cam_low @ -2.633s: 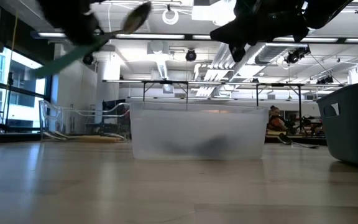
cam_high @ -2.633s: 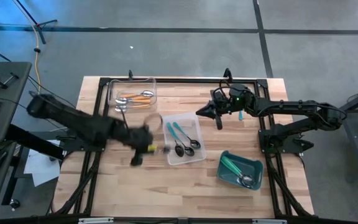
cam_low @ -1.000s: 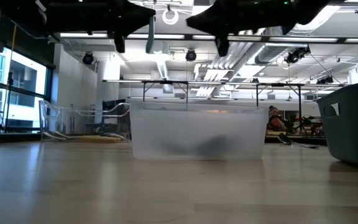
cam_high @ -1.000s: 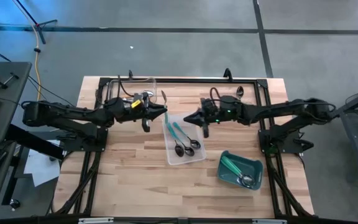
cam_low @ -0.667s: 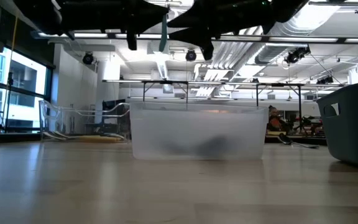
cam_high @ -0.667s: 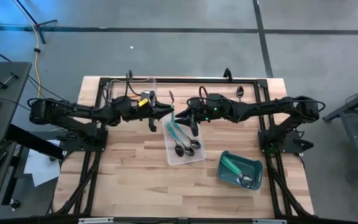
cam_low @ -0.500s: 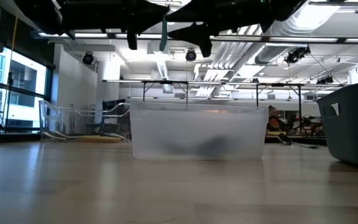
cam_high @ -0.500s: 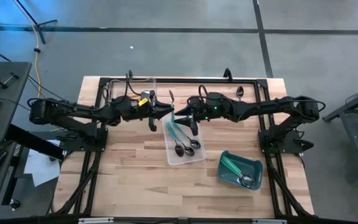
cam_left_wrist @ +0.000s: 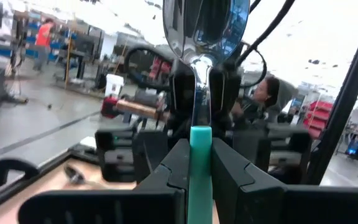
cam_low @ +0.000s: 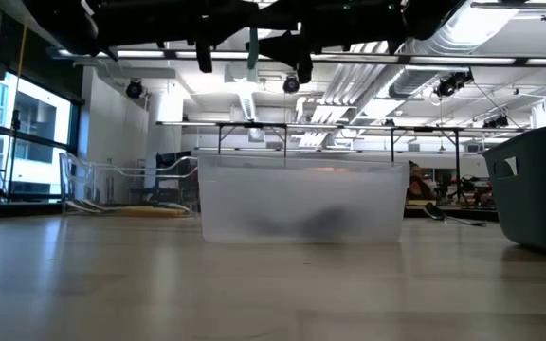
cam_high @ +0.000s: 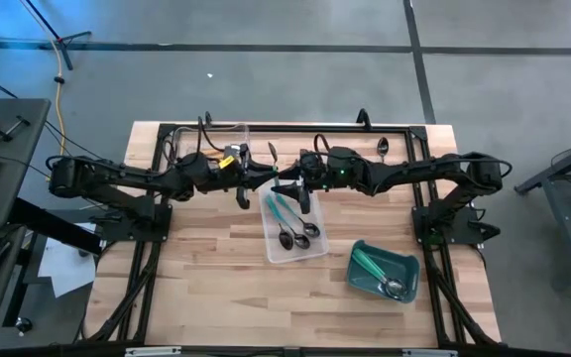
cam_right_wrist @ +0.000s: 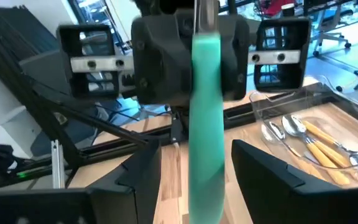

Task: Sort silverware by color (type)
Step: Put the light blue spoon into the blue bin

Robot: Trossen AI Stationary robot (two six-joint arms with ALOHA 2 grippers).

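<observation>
- High view: you have most of the sorting behind you, as far as I can judge. Orange-handled spoons point(cam_high: 218, 156) lie in the clear tray point(cam_high: 240, 134) at the far left of the worktop point(cam_high: 216, 288), teal-blue spoons point(cam_high: 287, 218) in the middle tray point(cam_high: 317, 249), green ones point(cam_high: 373, 266) in the teal bin point(cam_high: 412, 276). One lone spoon point(cam_high: 382, 149) lies at the worktop's far edge, near the right arm — that one looks unsorted.
- High view again: the two arms meet over the far end of the middle tray, left pincer point(cam_high: 256, 177) and right pincer point(cam_high: 287, 183) tip to tip.
- Low view: both arms hang above the frosted tray point(cam_low: 301, 199), a green-handled spoon point(cam_low: 252, 49) between them, handle down.
- Left wrist view: your left pincer point(cam_left_wrist: 200, 163) is clamped on the spoon's handle point(cam_left_wrist: 200, 168), bowl upward.
- Right wrist view: the right pincer point(cam_right_wrist: 191, 168) stands wide, one finger either side of the handle point(cam_right_wrist: 206, 118) — not gripping it yet.
- Left to do, in my judgement: finish this handover, drop the spoon with the green ones, then fetch the stray.
</observation>
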